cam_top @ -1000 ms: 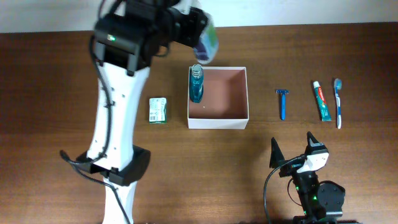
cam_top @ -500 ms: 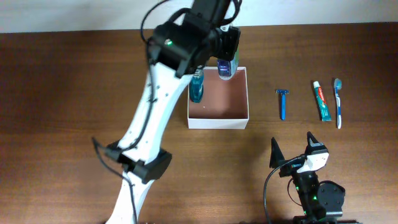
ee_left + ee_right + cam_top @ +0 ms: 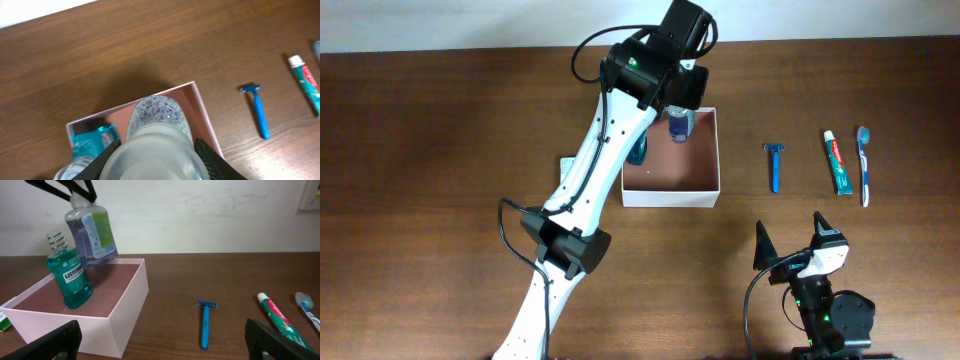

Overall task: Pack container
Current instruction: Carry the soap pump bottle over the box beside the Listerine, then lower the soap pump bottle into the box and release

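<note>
Wooden table (image 3: 440, 150): container (image 3: 125, 325) holds teal bottle (image 3: 70, 280); purple bottle (image 3: 92, 235) above.

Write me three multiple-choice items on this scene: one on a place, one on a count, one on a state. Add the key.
1. Where does the teal bottle stand?
A. inside the container
B. on a chair
C. on the floor

2. How many items lie on the table to the right of the container?
A. two
B. three
C. five

3. What is the left tool doing?
A. hanging open and empty
B. gripping the pale purple bottle over the container
C. pressing down a lid

Key:
1 A: it stands upright within the container's walls.
2 B: the razor, toothpaste and toothbrush lie there.
3 B: its fingers clamp the bottle's neck, and the bottle hangs tilted over the container.
</note>
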Robot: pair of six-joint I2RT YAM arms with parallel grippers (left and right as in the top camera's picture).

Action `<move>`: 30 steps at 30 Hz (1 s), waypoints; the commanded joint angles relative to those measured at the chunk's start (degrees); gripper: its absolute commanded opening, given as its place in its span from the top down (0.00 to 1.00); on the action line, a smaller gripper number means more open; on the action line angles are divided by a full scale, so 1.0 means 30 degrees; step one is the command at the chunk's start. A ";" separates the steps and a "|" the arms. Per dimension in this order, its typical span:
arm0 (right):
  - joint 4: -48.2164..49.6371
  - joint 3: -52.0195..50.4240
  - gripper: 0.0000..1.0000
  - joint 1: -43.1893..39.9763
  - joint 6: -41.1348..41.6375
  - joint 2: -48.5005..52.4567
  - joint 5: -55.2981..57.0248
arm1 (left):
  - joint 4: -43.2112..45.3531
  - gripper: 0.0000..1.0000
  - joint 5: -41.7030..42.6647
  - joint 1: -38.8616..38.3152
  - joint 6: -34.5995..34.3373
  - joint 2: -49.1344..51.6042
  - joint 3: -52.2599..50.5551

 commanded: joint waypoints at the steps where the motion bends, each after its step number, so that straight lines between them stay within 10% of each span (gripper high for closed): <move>1: -0.0080 -0.0117 0.01 -0.0146 -0.0131 -0.0138 -0.0233 | -0.0299 0.99 -0.1049 0.0051 -0.0291 -0.0328 0.0277; 30: -0.0073 -0.0117 0.02 -0.0146 -0.0131 -0.0138 -0.0233 | -0.0998 0.97 -0.0984 0.0262 -0.0867 0.1574 -0.0998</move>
